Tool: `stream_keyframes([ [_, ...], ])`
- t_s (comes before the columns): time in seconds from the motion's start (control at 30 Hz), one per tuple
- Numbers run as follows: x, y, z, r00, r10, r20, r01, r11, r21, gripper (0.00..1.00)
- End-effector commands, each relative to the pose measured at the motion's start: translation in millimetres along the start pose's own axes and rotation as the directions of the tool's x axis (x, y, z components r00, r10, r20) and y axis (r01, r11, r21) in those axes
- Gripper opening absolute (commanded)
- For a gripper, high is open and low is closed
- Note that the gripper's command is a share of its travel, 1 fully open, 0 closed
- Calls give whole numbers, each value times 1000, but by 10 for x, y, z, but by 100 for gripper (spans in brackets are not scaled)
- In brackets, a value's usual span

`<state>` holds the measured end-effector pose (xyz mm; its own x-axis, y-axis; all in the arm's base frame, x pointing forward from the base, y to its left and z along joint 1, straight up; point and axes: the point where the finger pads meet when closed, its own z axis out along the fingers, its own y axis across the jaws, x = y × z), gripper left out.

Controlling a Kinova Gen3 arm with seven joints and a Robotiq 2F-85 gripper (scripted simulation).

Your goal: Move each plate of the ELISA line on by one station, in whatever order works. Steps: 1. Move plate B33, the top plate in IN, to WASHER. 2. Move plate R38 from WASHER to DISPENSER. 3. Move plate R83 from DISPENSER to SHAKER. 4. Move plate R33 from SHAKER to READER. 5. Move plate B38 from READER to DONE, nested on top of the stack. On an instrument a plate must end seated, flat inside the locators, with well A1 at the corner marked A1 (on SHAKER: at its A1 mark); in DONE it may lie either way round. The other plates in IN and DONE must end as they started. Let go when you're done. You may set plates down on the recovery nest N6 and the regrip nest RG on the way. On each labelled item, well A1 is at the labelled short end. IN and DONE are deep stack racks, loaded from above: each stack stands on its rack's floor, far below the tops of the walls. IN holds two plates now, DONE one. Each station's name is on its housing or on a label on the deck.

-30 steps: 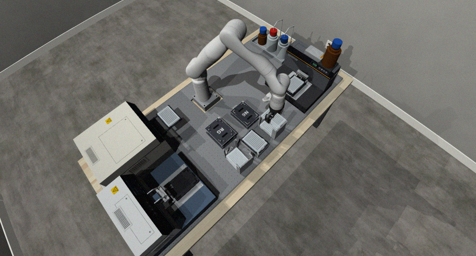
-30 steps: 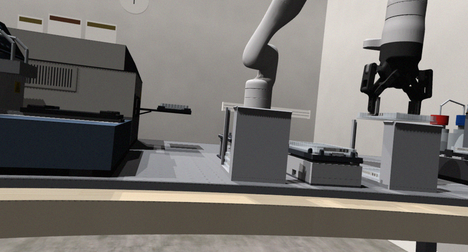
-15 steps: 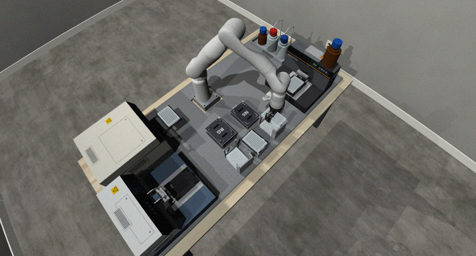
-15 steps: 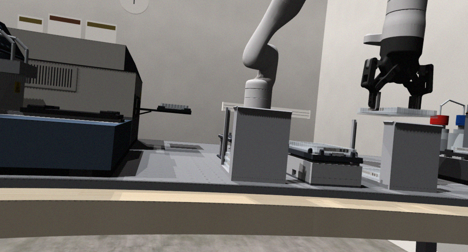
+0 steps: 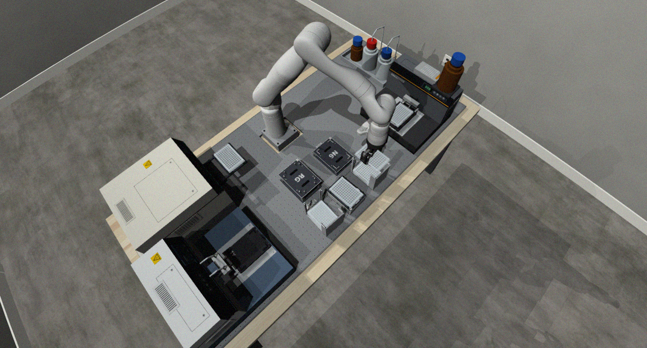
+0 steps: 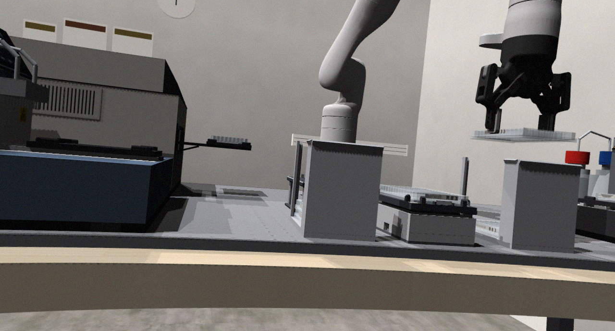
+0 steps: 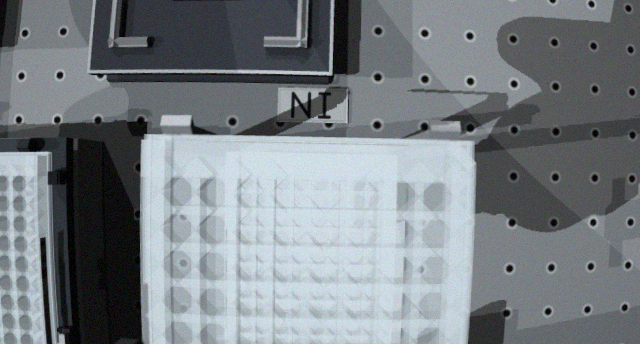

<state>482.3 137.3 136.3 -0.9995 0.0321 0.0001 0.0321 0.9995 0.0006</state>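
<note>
My gripper (image 6: 520, 129) (image 5: 365, 157) is shut on a white well plate (image 6: 523, 134) (image 5: 380, 160) (image 7: 307, 234), plate B33, gripping it across its width. It holds the plate level, a little above the top of the IN rack (image 6: 539, 204), clear of the walls. In the wrist view the plate fills the lower middle, and the IN deck label (image 7: 312, 105) lies just beyond its far edge. Plate R83 (image 6: 430, 195) (image 5: 345, 192) sits on the low station between the two racks. Another plate (image 5: 400, 114) sits on the instrument with bottles at the back right.
The N6 nest (image 5: 333, 155) (image 7: 210, 49) and the RG nest (image 5: 300, 179) stand beside the racks. The DONE rack (image 6: 341, 191) (image 5: 323, 214) is left of the R83 station. A plate (image 5: 228, 157) (image 6: 227, 140) rests on the tray of the big cream instrument (image 5: 155, 190).
</note>
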Motion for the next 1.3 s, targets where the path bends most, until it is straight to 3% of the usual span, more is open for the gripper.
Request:
stream_keyframes([
  [0.0, -5, 2, -33, 1000, 0, 2, 0, 1000, -1, 94],
  [1.07, -5, 2, -433, 1000, 0, 2, 0, 1000, -1, 94],
  [1.27, -5, 2, -441, 1000, 0, 2, 0, 1000, -1, 94],
])
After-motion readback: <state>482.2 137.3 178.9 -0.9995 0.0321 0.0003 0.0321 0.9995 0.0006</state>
